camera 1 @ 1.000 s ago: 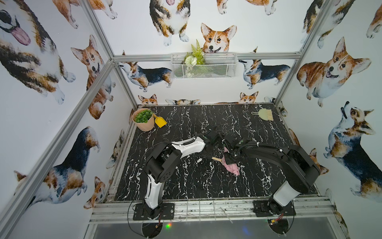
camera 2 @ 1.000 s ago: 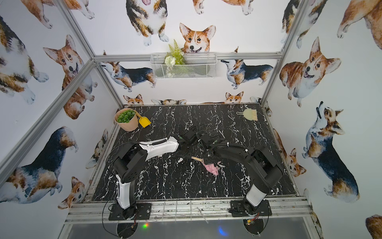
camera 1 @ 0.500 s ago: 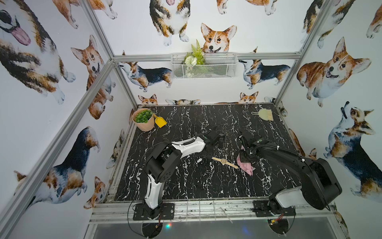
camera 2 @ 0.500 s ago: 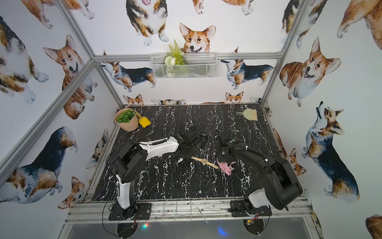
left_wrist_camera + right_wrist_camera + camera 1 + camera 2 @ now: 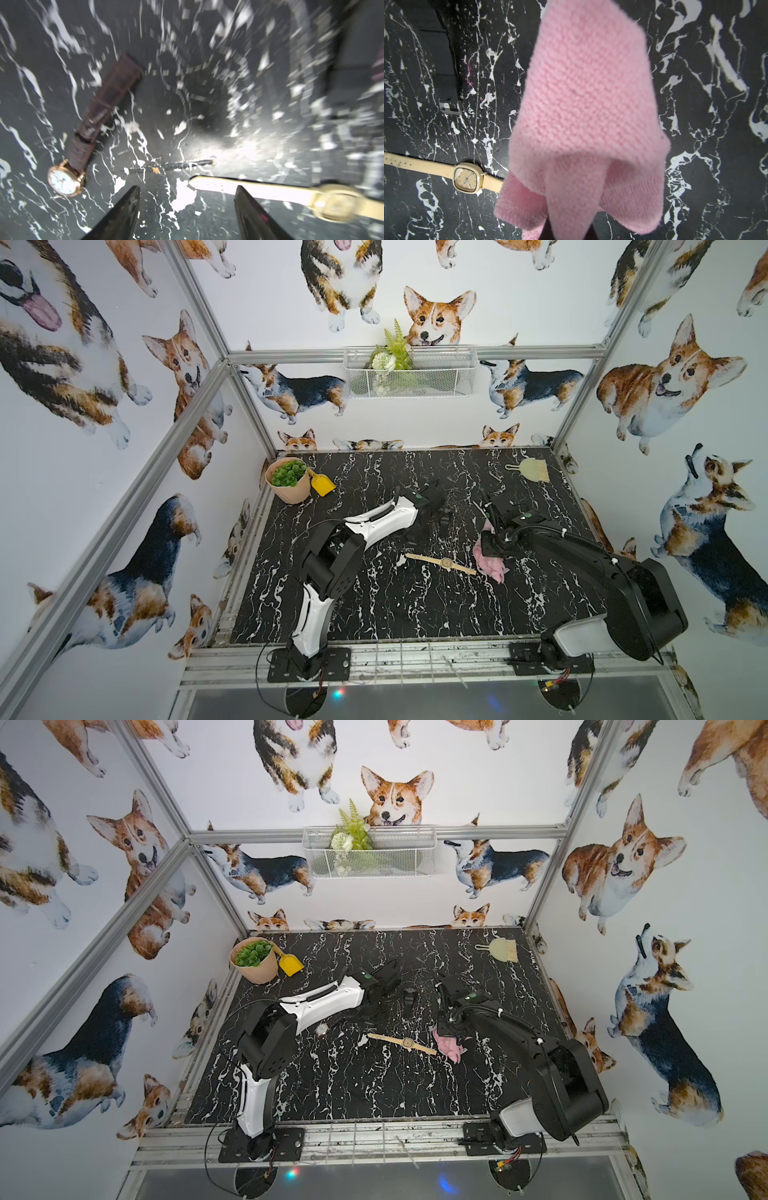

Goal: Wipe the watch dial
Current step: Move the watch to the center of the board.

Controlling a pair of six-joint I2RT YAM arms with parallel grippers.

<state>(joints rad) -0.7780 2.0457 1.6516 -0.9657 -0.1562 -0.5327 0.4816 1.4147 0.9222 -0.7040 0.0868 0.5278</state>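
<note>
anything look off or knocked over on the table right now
Nothing stands out. The beige watch lies flat, dial up, strap straight; the brown watch lies dial up too. The pot stands upright, nothing spilled. The cloth hangs bunched beside the beige watch.

The table [image 5: 374,614] is showing black marble, streaked with white veins. The cloth [image 5: 587,104] is glowing soft pink. The watch [image 5: 465,179] is looking cream all over, strap and dial. A second watch [image 5: 83,145] is wearing brown leather, gold rim, white face. The pot [image 5: 291,493] is showing peach, its plant [image 5: 286,475] green, the scoop [image 5: 322,485] yellow. Orange, black and white corgis are patterning the white walls [image 5: 270,302].
</note>
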